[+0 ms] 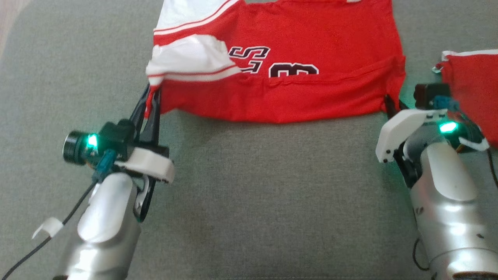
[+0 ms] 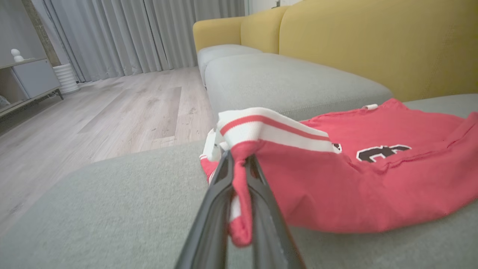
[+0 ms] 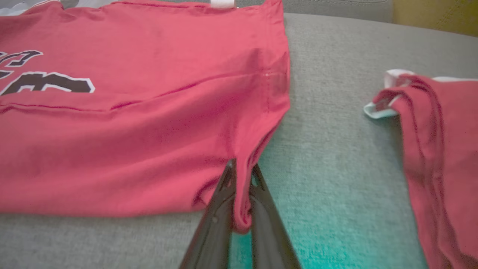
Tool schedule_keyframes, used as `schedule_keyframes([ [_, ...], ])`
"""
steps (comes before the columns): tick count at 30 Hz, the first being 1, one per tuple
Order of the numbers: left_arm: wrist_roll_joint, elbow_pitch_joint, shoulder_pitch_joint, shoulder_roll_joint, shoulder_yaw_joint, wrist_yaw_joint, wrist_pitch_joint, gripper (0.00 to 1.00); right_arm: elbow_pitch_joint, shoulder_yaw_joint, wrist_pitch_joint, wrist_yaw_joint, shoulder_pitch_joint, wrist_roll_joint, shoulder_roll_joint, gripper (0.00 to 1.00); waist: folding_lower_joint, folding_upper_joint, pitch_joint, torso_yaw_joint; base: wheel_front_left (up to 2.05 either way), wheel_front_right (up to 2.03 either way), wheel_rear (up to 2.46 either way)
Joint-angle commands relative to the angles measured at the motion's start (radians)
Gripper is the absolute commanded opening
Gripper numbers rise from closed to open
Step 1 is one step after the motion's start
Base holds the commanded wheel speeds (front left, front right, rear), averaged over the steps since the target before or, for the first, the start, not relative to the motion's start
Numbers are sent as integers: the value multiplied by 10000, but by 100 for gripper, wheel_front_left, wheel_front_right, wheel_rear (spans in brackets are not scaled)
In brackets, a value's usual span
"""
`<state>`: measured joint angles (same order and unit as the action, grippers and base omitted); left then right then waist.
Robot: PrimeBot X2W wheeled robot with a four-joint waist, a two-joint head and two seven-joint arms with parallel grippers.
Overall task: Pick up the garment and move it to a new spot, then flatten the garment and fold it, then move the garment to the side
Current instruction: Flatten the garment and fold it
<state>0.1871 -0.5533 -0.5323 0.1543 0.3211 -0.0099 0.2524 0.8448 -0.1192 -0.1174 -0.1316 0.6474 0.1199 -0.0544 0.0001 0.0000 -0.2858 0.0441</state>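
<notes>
Garment (image 1: 303, 50) lies spread on grey cushion (image 1: 249, 194), head view — fold step judged in hand. Left wrist view: left gripper (image 2: 239, 164) clamped on its white-trimmed corner. Right wrist view: right gripper (image 3: 242, 179) pinching its red corner. Next move — carry both corners over evenly.

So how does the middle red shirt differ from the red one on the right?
The middle shirt lies spread out, black lettering showing; the right shirt is bunched, no lettering visible. The left gripper and right gripper pinch the middle shirt's near corners; the right shirt lies free. Both are red with white trim.
</notes>
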Motion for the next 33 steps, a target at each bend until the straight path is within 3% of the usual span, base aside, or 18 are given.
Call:
schedule_keyframes([
  [1, -74, 93, 0, 405, -393, -11, 93, 0, -61, 93, 152, 9, -238, 135, 41, 0, -1, 0, 196, -94, 0, 0, 0],
  [12, -32, -1071, 1332, 1044, -66, -394, -371, 0, -409, -107, 284, 9, -1853, -820, 41, 0, -1, 0, 1718, -558, 0, 0, 0],
  [18, 108, -699, 2128, 1237, 88, -522, -932, 0, -1137, 112, -416, 9, -2807, -1385, 41, 0, -1, 0, 2271, -676, 0, 0, 0],
  [23, 256, 15, 2860, 1382, 282, -628, -1637, 0, -2439, 283, -1108, 9, -3779, -1819, 41, 0, -1, 0, 2523, -761, 0, 0, 0],
  [28, 392, 733, 3146, 1400, 251, -444, -1976, 0, -3711, 282, -1370, 9, -4482, -2166, 41, 0, -1, 0, 2454, -794, 0, 0, 0],
  [29, 403, 854, 3150, 1392, 232, -378, -1998, 0, -3963, 323, -1276, 9, -4534, -2188, 41, 40, -1, 0, 2394, -798, 0, 0, 0],
  [30, 405, 969, 3138, 1374, 206, -288, -2000, 38, -4169, 342, -1175, 9, -4567, -2302, 41, 100, -1, 0, 2344, -797, 0, 0, 0],
  [31, 408, 1088, 3115, 1348, 169, -187, -1957, 99, -4372, 358, -1017, 9, -4567, -2420, 41, 100, -1, 0, 2295, -796, 0, 0, 0],
  [33, 446, 1300, 3044, 1278, 59, 7, -1788, 100, -4794, 405, -513, 9, -4518, -2547, 41, 100, -1, 0, 2187, -794, 0, 0, 0],
])
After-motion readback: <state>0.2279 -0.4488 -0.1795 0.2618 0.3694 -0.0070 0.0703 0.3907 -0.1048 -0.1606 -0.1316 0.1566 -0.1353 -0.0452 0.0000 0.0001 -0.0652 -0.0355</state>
